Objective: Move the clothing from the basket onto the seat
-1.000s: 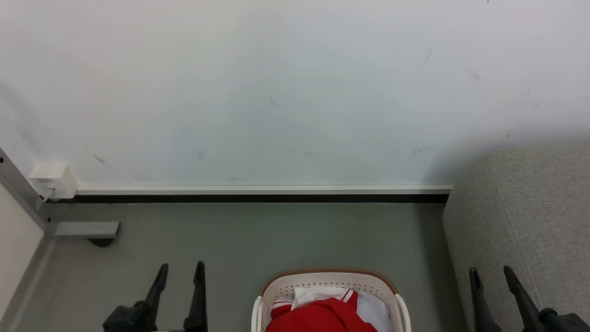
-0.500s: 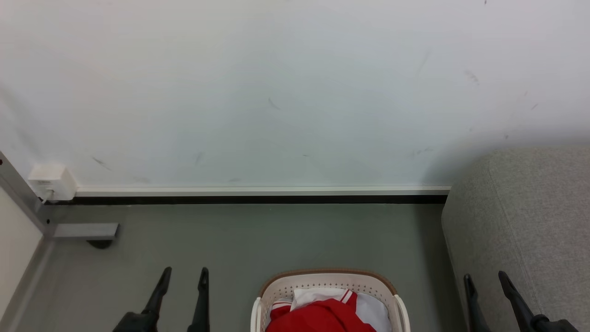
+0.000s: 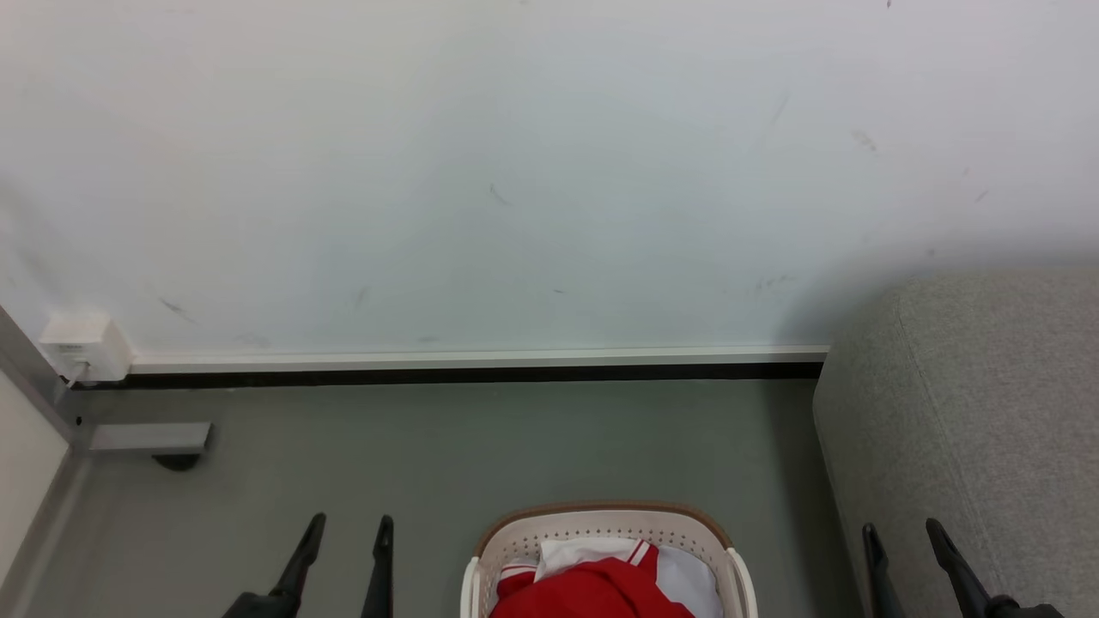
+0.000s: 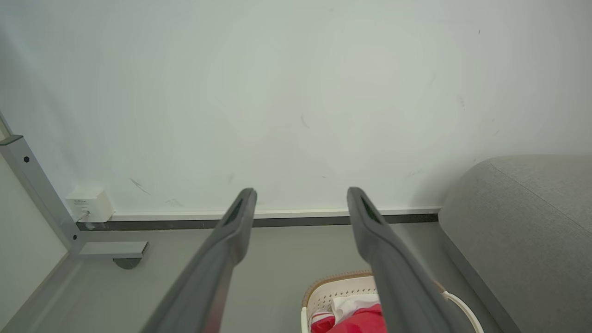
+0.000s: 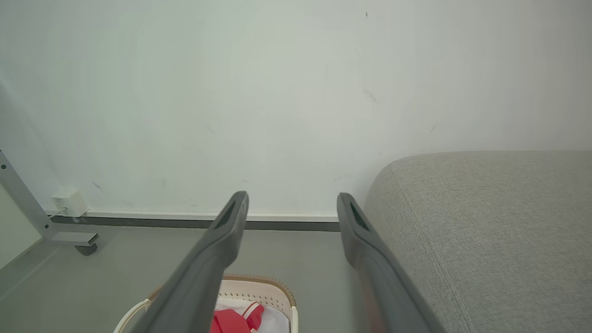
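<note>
The grey floor (image 3: 481, 438) runs to a scuffed white wall (image 3: 549, 172). The basket (image 3: 601, 522) sits near me, centred, with the clothing (image 3: 592, 592) heaped inside. The seat (image 3: 970, 412) waits at right. My left pincer (image 3: 353, 520) and right pincer (image 3: 901, 526) flank the basket, both spread and empty, poised, I judge, for a first reach down.

Bare room, half home corner, half test space
Grey sofa (image 3: 970, 429) at right, laundry basket (image 3: 601, 522) bottom centre, scuffed white wall (image 3: 515, 172), metal frame (image 3: 146, 438) at lower left
</note>
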Available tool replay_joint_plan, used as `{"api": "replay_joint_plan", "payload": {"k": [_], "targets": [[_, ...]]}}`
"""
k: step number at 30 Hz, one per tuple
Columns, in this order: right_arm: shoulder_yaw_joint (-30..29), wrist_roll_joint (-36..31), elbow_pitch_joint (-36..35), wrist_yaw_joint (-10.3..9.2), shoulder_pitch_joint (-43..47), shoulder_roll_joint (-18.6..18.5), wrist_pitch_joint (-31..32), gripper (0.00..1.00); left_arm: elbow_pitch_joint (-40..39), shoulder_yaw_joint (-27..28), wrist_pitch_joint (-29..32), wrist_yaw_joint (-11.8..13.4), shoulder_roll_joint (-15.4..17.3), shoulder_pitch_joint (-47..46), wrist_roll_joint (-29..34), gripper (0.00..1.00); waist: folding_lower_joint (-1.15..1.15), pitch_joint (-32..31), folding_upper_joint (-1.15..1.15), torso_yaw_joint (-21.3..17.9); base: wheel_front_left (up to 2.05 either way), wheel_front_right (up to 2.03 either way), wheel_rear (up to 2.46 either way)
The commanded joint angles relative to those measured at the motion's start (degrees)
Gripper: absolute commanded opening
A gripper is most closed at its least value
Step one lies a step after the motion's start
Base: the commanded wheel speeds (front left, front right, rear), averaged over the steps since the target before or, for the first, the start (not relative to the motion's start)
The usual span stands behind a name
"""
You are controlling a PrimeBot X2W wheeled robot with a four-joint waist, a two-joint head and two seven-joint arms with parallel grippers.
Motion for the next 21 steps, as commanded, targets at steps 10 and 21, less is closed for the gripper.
{"api": "replay_joint_plan", "payload": {"k": [10,21], "targets": [[-0.2,0.5,-0.4,-0.12,-0.3,0.0,-0.2,1.0,0.3,0.1,-0.1,-0.2,0.2,0.0,-0.7,1.0,0.0,0.6,0.0,-0.3,0.0,0.0,0.0],[-0.2,0.0,-2.2,-0.12,-3.3,-0.1,-0.2,1.0,0.1,-1.3,-0.1,-0.9,0.2,-4.3,0.6,1.0,0.0,5.6,0.0,-2.1,0.0,0.0,0.0]]}}
